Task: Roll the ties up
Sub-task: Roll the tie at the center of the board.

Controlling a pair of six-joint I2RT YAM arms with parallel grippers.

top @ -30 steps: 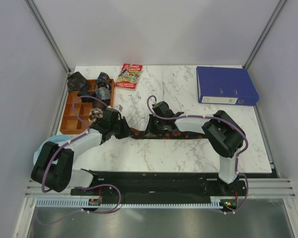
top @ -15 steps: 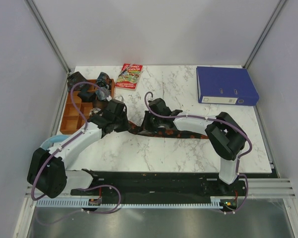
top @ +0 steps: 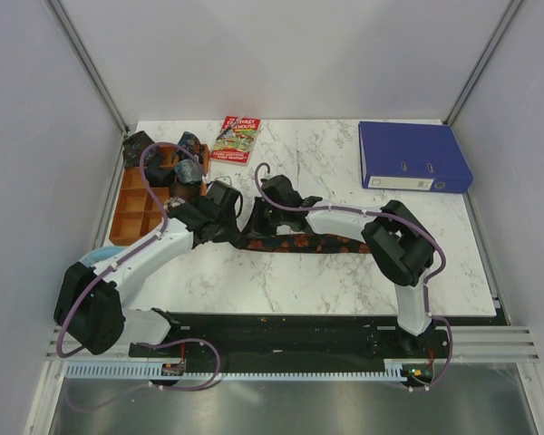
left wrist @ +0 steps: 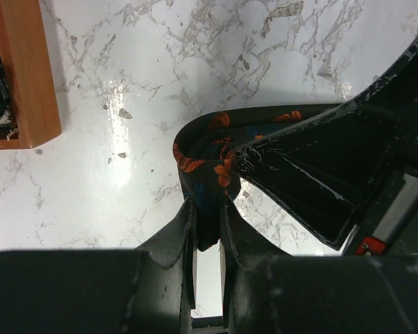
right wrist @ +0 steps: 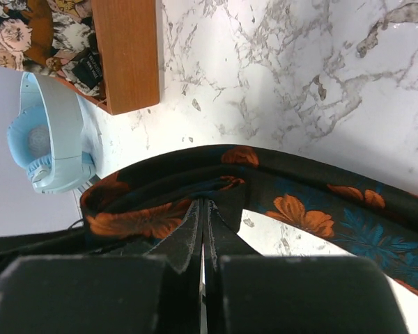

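Pinching long tie, left gripper and right gripper both shifted farther back.

The left arm and right arm share one build: white link shells between bulky black joint housings. A purple cable loops along each, and the left claw has matte black fingers.

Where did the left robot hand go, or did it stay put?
Yes. The left gripper, holding the tie, moved away from the arms' side, closer to the booklet.
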